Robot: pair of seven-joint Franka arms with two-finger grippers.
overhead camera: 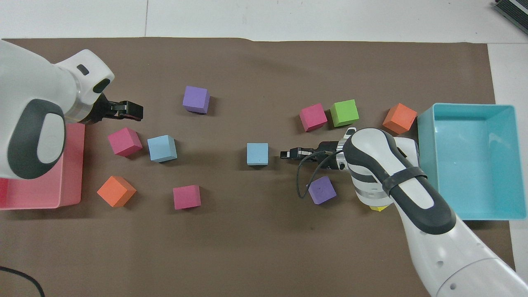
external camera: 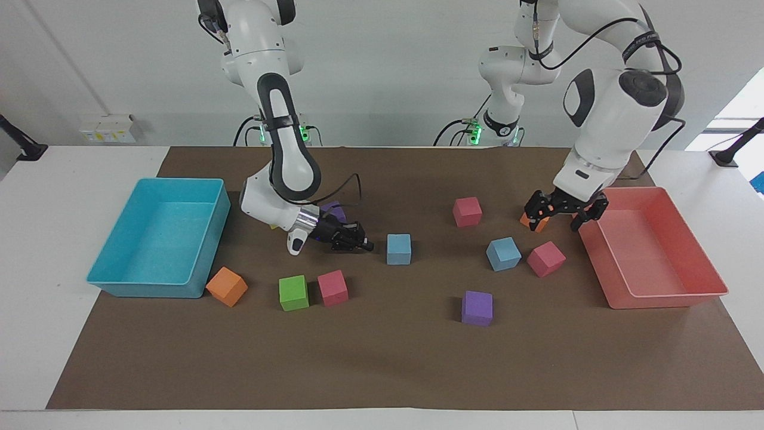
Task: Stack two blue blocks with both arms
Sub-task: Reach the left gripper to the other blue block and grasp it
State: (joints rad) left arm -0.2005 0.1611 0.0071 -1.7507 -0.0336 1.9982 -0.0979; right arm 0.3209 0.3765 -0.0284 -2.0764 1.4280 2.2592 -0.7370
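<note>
— Hovering where, the left claw [external camera: 564,215]?
— Fingers apart, high beside a pink cube [external camera: 533,222] near the pink tray [external camera: 668,292].
— The right claw [external camera: 364,243]?
— Pinched together, low beside one blue block [external camera: 399,249]. The other blue block [external camera: 503,254] sits beside a pink cube [external camera: 545,258].

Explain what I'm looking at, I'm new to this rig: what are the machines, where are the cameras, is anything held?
Two white robot arms work at one table. One picture looks across the table at them; the other looks down from above their end. Coloured foam cubes lie on a brown mat between a turquoise tray and a pink tray. The right hand is shut, low beside one blue block; the left hand hangs open by the pink tray. Nothing is held.
</note>
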